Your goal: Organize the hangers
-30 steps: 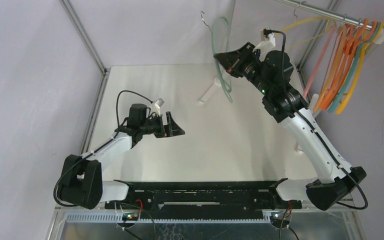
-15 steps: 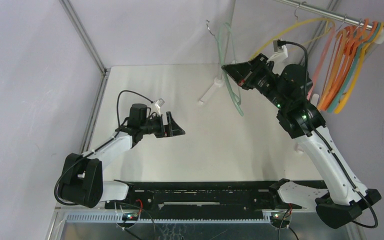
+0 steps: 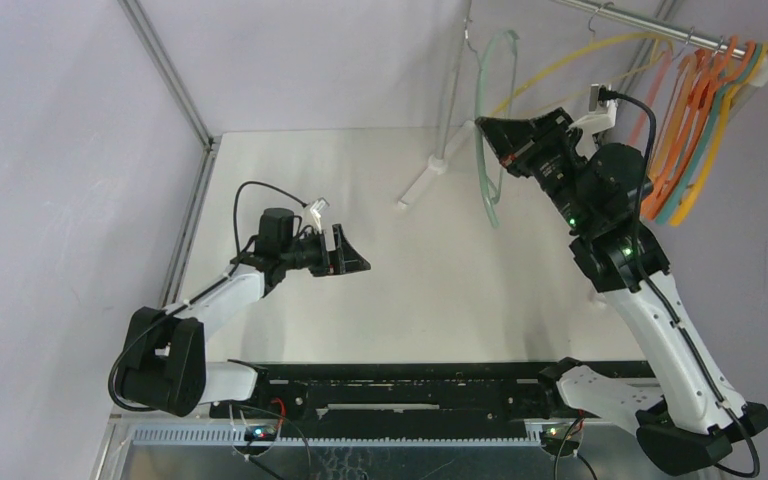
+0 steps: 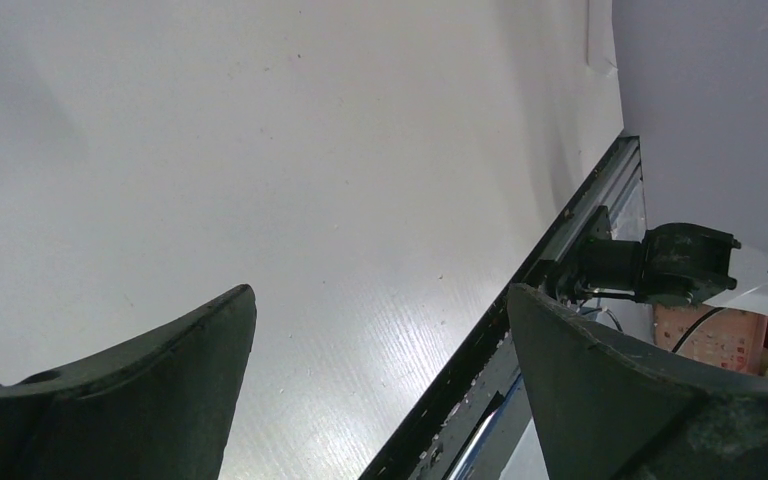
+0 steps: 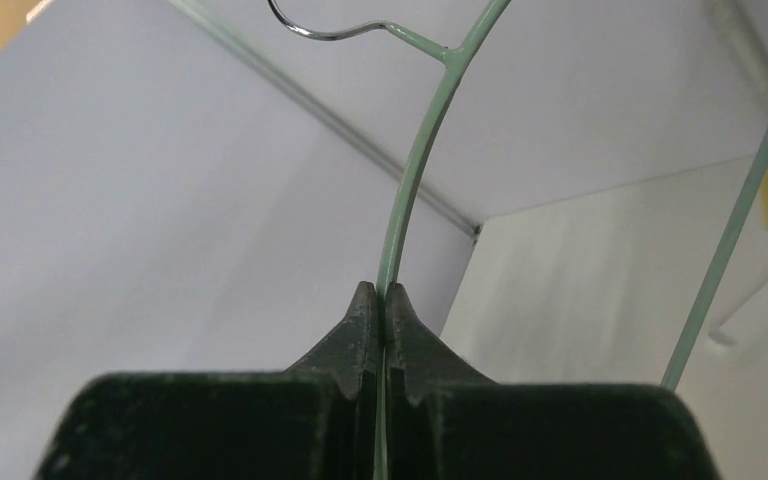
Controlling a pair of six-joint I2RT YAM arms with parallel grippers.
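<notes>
My right gripper is shut on a pale green hanger and holds it in the air, to the left of the steel rail. In the right wrist view the hanger's thin rod runs up from between the closed fingertips to its metal hook. Several hangers in orange, yellow, teal and pink hang at the right end of the rail. My left gripper is open and empty above the table's left middle; its view shows the tabletop and the table's front rail between the fingers.
A white rack pole stands behind the held hanger, with its white foot on the table. A yellow hanger arm stretches left along the rail. The table's front rail and the right arm's base show in the left wrist view.
My right arm has carried the pale green hanger to the right and upward, closer to the rail. The left arm has not moved.
</notes>
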